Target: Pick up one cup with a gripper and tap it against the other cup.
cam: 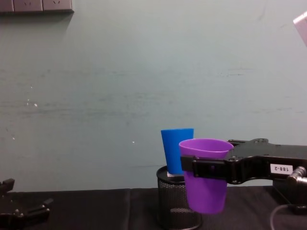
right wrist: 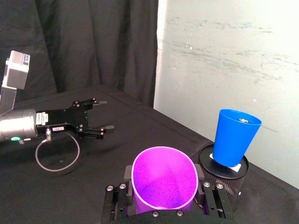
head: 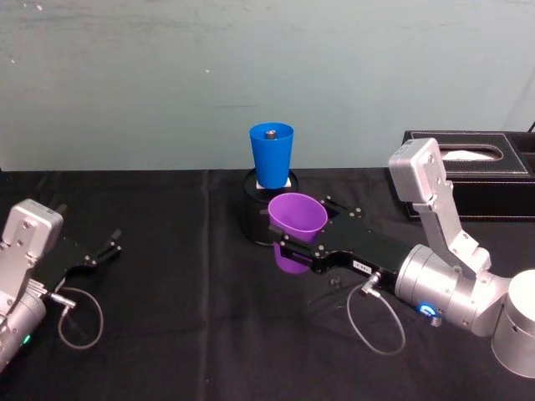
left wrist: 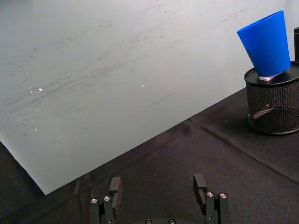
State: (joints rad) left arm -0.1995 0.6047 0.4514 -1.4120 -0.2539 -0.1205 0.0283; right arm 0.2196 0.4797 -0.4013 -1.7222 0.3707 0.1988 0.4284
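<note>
2 cups, 2 grippers. R gripper (head: 299, 234) clamped on purple cup (head: 296, 219), at 5 o'clock of blue cup (head: 272, 154), near, not touching. Blue cup atop 1 mesh pen holder (head: 253, 219). L gripper (head: 115, 241) wide open, 9 o'clock.

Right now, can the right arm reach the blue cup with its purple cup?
Probably yes. The right gripper is shut on the purple cup close in front of the blue cup, with nothing between them. The blue cup stands on a mesh holder, so go in high. The left gripper sits well clear.
</note>
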